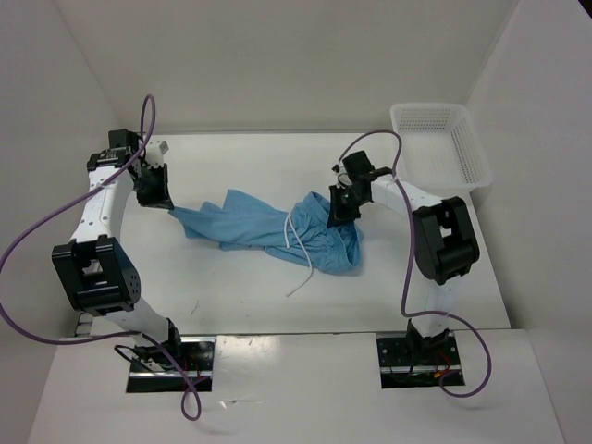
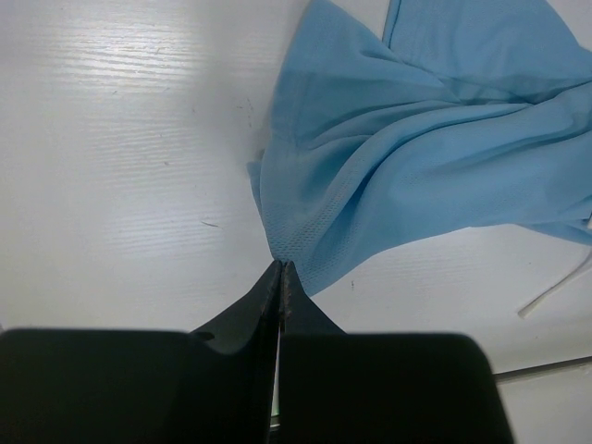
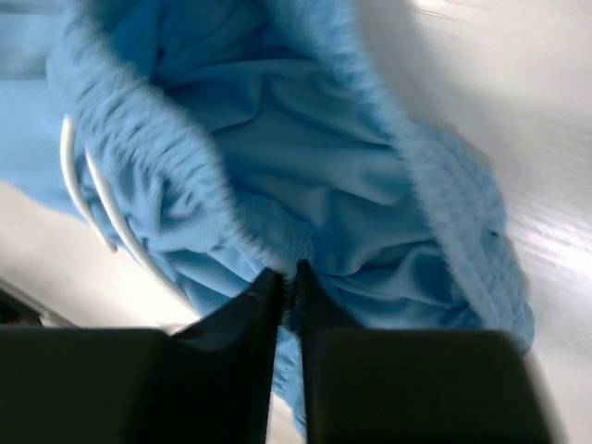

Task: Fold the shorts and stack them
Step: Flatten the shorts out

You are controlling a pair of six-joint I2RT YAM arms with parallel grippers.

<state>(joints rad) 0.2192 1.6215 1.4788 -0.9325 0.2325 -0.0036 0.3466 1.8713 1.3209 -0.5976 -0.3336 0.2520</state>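
Observation:
The sky-blue shorts [image 1: 268, 229] lie stretched across the middle of the white table, their white drawstring [image 1: 302, 252] trailing toward the front. My left gripper [image 1: 168, 205] is shut on the hem corner of a leg at the shorts' left end; in the left wrist view the jaws pinch the mesh hem [image 2: 305, 242]. My right gripper [image 1: 339, 215] is shut on the gathered waistband [image 3: 176, 157] at the right end, with the waist opening [image 3: 305, 157] gaping beyond the jaws.
A white plastic mesh basket [image 1: 439, 143] stands at the back right of the table [image 1: 250, 166]. White walls enclose the table at the back and on both sides. Purple cables loop from both arms.

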